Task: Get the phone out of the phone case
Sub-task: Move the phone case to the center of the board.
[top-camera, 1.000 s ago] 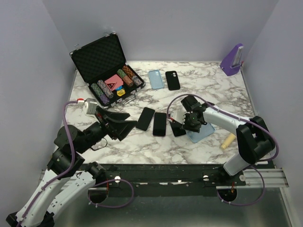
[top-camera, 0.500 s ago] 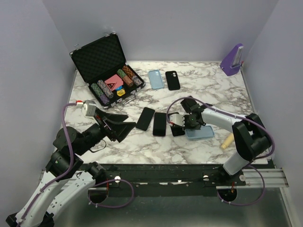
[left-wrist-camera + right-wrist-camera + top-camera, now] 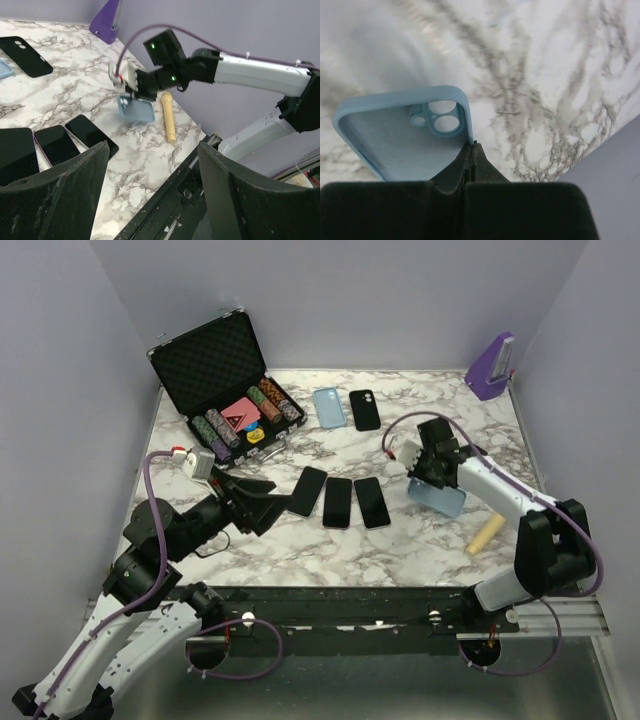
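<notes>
Case (image 3: 405, 135) — empty, light blue, rim pinched in pressed-together right tool (image 3: 471, 146), held off table (image 3: 440, 410). Phone (image 3: 371, 502) flat on table to that tool's left, apart, long axis near-to-far. Left tool (image 3: 152, 147) spread — farther off.

Overhead view looks down from behind; both wrist views share the phone case (image 3: 136, 109)
</notes>
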Tool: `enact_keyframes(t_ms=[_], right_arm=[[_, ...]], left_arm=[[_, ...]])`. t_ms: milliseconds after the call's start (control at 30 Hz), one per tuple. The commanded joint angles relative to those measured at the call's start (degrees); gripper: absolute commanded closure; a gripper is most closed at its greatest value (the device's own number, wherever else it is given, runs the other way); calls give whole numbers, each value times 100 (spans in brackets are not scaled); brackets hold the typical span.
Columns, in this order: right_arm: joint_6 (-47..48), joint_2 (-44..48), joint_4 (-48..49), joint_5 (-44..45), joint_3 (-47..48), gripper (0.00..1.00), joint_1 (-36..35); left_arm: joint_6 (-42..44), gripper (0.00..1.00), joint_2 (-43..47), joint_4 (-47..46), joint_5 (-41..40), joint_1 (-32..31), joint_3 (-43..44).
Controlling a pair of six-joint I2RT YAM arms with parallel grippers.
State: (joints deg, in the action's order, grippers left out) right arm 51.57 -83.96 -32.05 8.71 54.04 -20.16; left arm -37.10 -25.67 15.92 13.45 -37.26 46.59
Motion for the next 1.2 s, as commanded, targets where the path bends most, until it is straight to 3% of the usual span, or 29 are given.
enact_keyframes(t_ms=[0, 233, 333, 500, 967, 1167], right_arm=[[-1805, -1039, 420, -64, 1517, 100, 443], [-3573, -4036, -863, 525, 5058, 100, 750], [-4031, -4978, -1215, 527, 6623, 99, 821], [-4427, -6209, -1444, 571, 8322, 99, 856], [-5517, -6984, -609, 307, 8676, 99, 944], [-6088, -7116, -460, 579, 8825, 100, 970]], left_arm=[[-43, 20, -140, -81, -62, -19, 158], [-104, 20, -333, -2, -159, -1, 237], [-69, 20, -500, 112, -220, 25, 315], [27, 20, -895, 306, -282, 25, 553], [-69, 20, -1555, 280, -264, 25, 826], [-122, 20, -1634, 271, -264, 25, 843]])
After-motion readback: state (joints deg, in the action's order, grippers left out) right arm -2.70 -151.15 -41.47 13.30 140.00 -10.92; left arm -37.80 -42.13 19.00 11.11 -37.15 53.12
